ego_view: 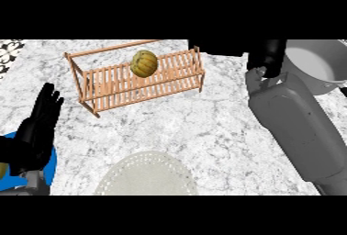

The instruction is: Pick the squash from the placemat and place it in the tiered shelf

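right hand (265, 57) fingers perhaps hidden, placemat (146, 176) cropped

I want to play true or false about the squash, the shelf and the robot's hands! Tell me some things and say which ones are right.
1. The squash sits on the wooden shelf. True.
2. The squash lies on the placemat. False: the placemat has nothing on it.
3. The left hand is open, fingers straight, at the view's left edge. True.
4. The right hand is holding the squash. False: it is off to the right of the shelf, away from the squash.
5. A grey pot stands at the view's upper right. True.
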You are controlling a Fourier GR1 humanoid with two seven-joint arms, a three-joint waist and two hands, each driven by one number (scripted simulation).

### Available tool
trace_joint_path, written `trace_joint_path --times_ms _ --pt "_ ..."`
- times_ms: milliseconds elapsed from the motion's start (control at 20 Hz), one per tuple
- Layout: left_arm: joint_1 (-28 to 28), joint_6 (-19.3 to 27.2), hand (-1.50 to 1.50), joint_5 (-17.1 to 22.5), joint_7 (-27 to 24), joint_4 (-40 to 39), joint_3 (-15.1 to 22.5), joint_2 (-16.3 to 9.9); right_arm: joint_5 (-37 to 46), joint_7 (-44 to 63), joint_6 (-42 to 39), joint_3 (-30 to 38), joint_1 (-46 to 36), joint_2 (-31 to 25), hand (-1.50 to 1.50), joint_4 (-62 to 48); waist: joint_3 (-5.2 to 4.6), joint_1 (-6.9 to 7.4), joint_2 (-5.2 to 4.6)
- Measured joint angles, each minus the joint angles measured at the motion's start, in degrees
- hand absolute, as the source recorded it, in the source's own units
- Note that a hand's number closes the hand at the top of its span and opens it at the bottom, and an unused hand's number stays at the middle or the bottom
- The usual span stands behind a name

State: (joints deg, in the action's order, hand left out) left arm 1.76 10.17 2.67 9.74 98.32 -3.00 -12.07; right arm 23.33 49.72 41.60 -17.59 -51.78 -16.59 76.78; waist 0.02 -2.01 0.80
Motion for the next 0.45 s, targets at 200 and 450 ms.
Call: trace_joint_path --times_ms 200,450 --pt "-0.43 -0.15 0.00 -0.19 -1.08 -0.31 -0.28 0.30 -2.65 2.56 -4.11 2.08 8.39 -6.01 -1.50 13.56 -0.01 0.17 -0.16" --pt "0.77 -0.96 0.00 -0.08 -1.33 -1.44 -0.78 0.32 -6.38 1.96 -7.28 5.98 19.53 -10.80 -1.50 27.04 -0.01 0.80 -0.45"
